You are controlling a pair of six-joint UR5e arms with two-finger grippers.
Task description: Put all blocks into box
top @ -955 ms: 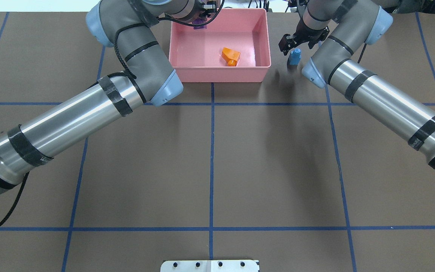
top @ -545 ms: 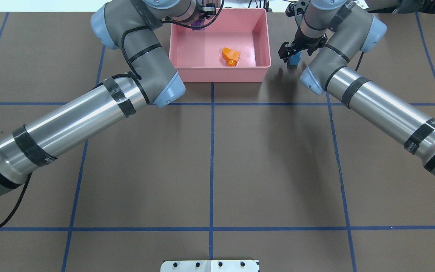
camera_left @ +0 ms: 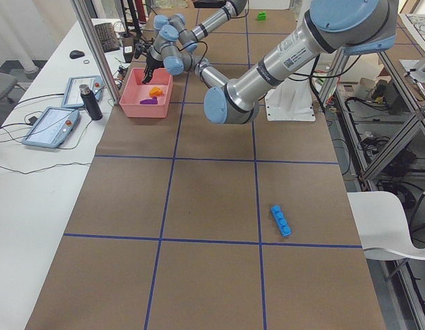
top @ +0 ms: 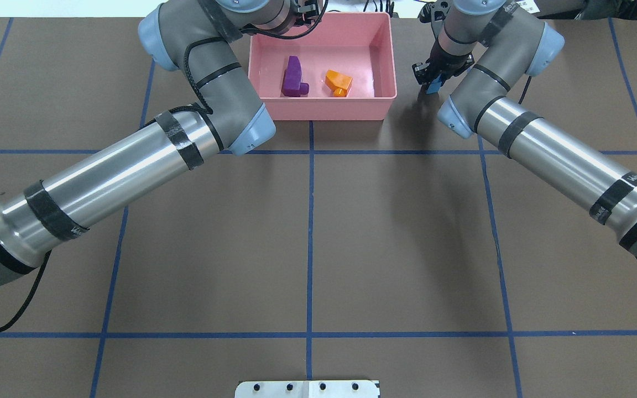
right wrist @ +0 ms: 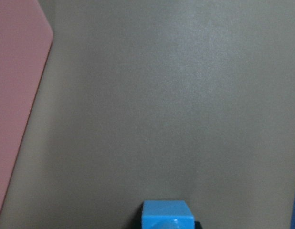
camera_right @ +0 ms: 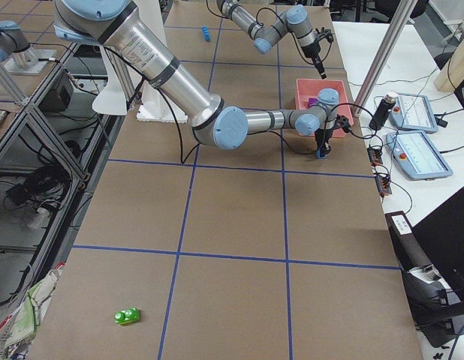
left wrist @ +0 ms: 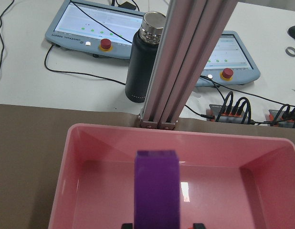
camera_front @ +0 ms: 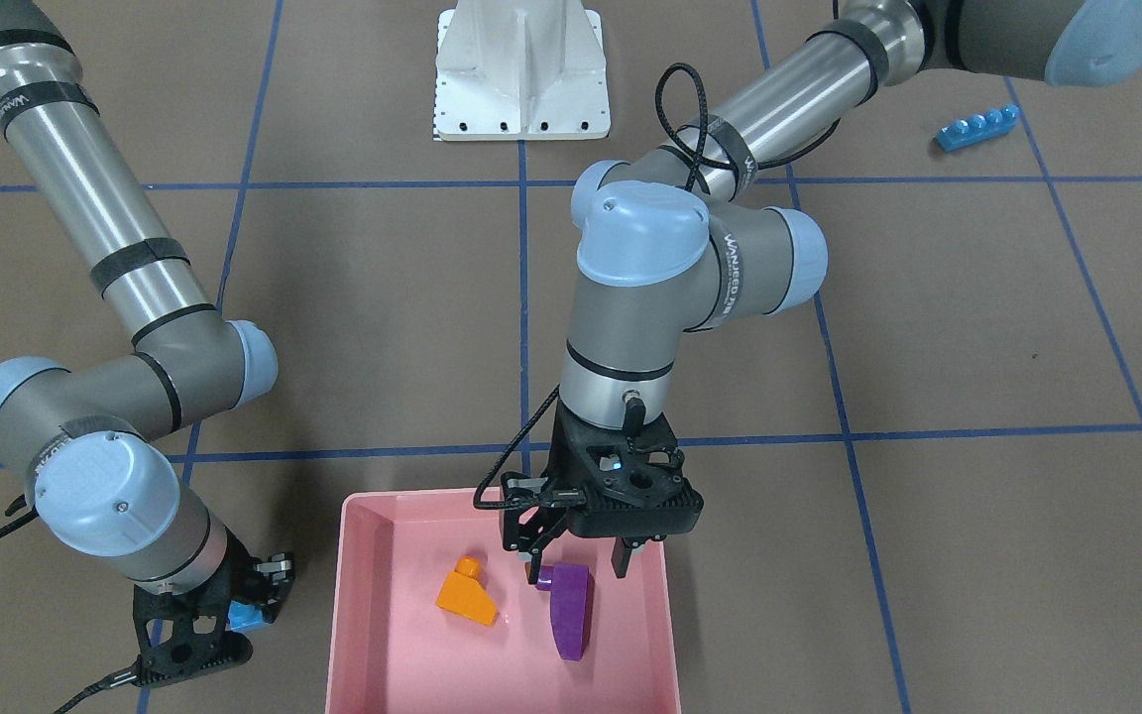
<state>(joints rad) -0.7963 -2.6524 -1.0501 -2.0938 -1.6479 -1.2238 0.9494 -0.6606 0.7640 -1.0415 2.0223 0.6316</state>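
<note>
The left gripper [camera_front: 578, 560] hangs over the pink box [camera_front: 358, 615] with its fingers spread and nothing between them. The purple block [camera_front: 571, 610] lies on the box floor just under it, beside the orange block [camera_front: 467, 592]. The right gripper [camera_front: 229, 617] is low on the table just outside the box, its fingers on either side of the small blue block [camera_front: 250, 618]. I cannot tell whether they are pressing it. The long blue block [camera_front: 975, 127] and the green block [camera_right: 128, 316] lie on the table, well apart from the box.

Robotics lab: teach pendants [left wrist: 90, 28], aluminium framing [left wrist: 185, 62], taped-grid table [top: 396, 237]
</note>
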